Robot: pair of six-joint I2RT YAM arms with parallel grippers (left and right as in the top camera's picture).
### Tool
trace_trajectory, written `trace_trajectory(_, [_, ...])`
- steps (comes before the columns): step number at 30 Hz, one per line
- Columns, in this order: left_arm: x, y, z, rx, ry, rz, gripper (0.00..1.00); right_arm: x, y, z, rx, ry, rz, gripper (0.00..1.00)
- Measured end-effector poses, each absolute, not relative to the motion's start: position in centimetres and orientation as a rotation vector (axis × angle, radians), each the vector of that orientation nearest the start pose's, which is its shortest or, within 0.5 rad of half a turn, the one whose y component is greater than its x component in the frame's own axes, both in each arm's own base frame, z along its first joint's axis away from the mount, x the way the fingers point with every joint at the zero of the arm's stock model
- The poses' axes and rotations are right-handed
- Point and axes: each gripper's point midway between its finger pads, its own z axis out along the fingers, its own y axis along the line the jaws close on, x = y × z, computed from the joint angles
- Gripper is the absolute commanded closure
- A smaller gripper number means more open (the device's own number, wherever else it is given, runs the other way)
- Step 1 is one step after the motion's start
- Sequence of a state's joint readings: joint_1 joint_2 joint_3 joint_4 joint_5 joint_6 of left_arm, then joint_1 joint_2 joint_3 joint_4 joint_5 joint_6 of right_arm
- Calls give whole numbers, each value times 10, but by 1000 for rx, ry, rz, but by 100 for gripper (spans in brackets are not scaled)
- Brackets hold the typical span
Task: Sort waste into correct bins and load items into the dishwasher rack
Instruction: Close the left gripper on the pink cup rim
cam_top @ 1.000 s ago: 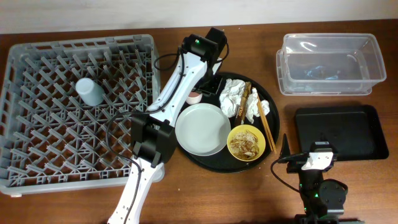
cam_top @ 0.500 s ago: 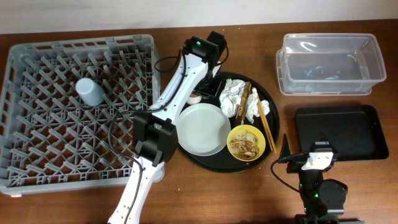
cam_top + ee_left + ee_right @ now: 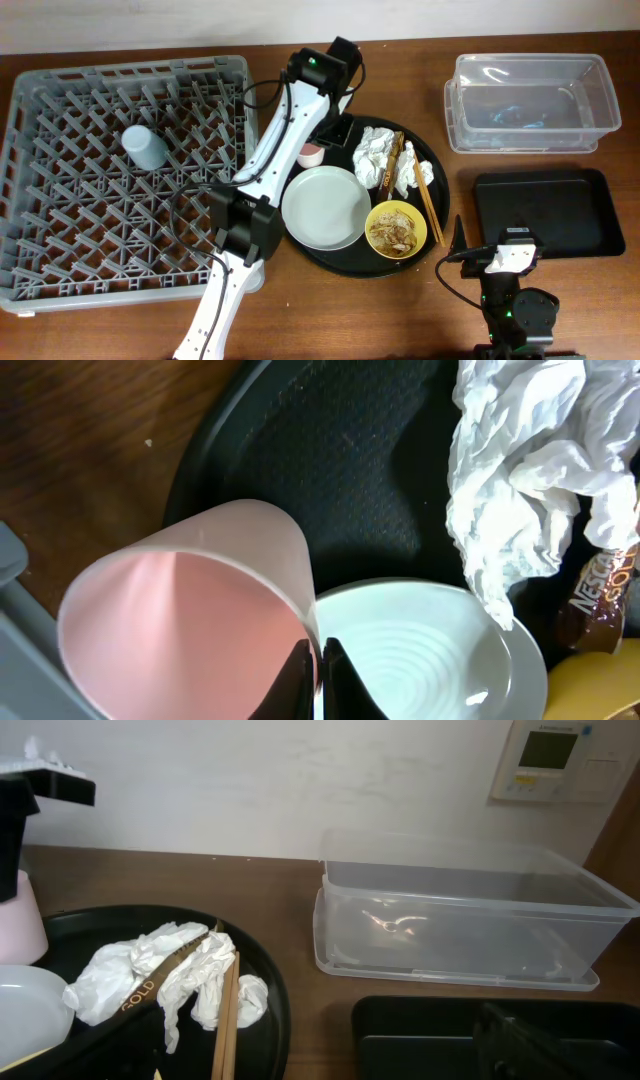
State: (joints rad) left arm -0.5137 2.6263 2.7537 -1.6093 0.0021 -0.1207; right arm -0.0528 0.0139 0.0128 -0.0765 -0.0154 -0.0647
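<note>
The pink cup [image 3: 311, 154] is sitting tilted at ten o'clock on the round black tray [image 3: 330, 262], just beside the pale grey plate [image 3: 324, 207]. The left gripper [image 3: 318, 665] is pinching the cup's rim, one finger inside and one outside. Crumpled napkins [image 3: 378, 158] are lying at one o'clock, chopsticks [image 3: 425, 200] at three and the yellow bowl [image 3: 397, 229] at five. The light-blue cup [image 3: 144, 147] is standing in the rack [image 3: 60, 250] at nine o'clock. The right gripper [image 3: 512, 245] is resting beside the shallow black tray [image 3: 590, 180]; its jaws are standing wide open.
</note>
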Motion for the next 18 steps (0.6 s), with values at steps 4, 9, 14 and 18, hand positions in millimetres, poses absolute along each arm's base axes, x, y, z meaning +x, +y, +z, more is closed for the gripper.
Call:
trace_trajectory(4, [440, -249, 90, 601, 3001, -44, 74, 246, -10, 158, -22, 1649, -77, 1])
trace_trajectory(9, [439, -248, 89, 595, 3009, -41, 71, 246, -10, 158, -22, 1649, -77, 1])
trace_trajectory(14, [437, -248, 81, 599, 3027, -40, 70, 246, -10, 158, -22, 1649, -77, 1])
trace_trajectory(18, [437, -250, 77, 601, 3036, -51, 70, 246, -10, 158, -22, 1649, -77, 1])
